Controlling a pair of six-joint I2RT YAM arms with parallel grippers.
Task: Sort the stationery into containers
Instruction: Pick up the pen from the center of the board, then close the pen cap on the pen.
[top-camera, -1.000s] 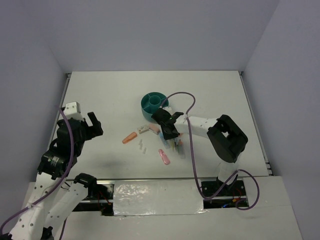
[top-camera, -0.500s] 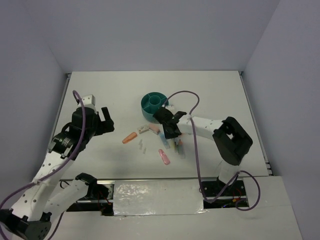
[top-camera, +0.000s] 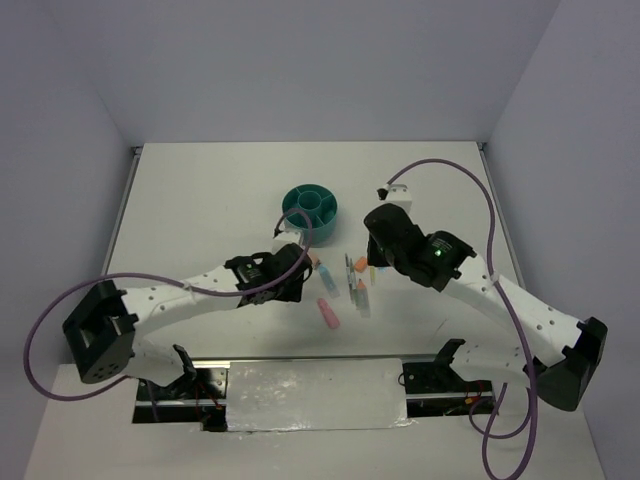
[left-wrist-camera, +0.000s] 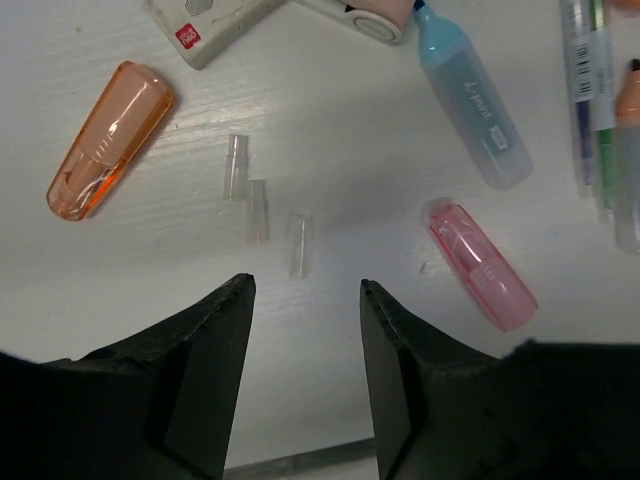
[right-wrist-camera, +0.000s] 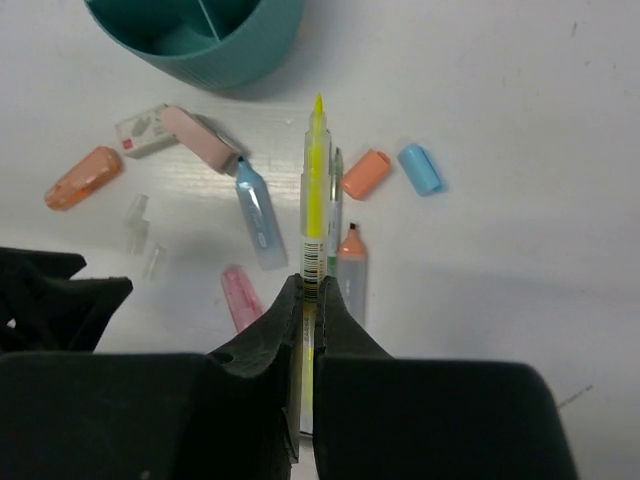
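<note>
Two arms stretch inward over the white tabletop (top-camera: 200, 180) and meet at a scatter of stationery just on the near side of the round teal organizer (top-camera: 310, 212). The right gripper (right-wrist-camera: 308, 290) has its jaws pressed onto a yellow highlighter (right-wrist-camera: 316, 180), pinching the barrel near its middle. The tip points past the right side of the organizer's smooth wall and stops short of it. Alongside the barrel lie a green pen (right-wrist-camera: 336, 200) and an orange-tipped marker (right-wrist-camera: 351, 265). A stubby orange cap (right-wrist-camera: 365, 172) and a blue cap (right-wrist-camera: 419, 168) sit side by side just to the right of them.

The left gripper (left-wrist-camera: 305, 290) hovers with its jaws spread and nothing between them, the tips just short of three clear tubes (left-wrist-camera: 257, 210). A long orange cap (left-wrist-camera: 108, 140) lies to one side of the tubes and a pink highlighter (left-wrist-camera: 482, 262) to the other, each apart from them, with bare surface around the tips. A blue highlighter (left-wrist-camera: 472, 100) lies beyond the pink one, and a white eraser (left-wrist-camera: 205, 20) is cut off by the wrist view's top edge. The whole cluster sits mid-tabletop, well apart from the left and right edges, and the organizer stands well apart from the far edge.
</note>
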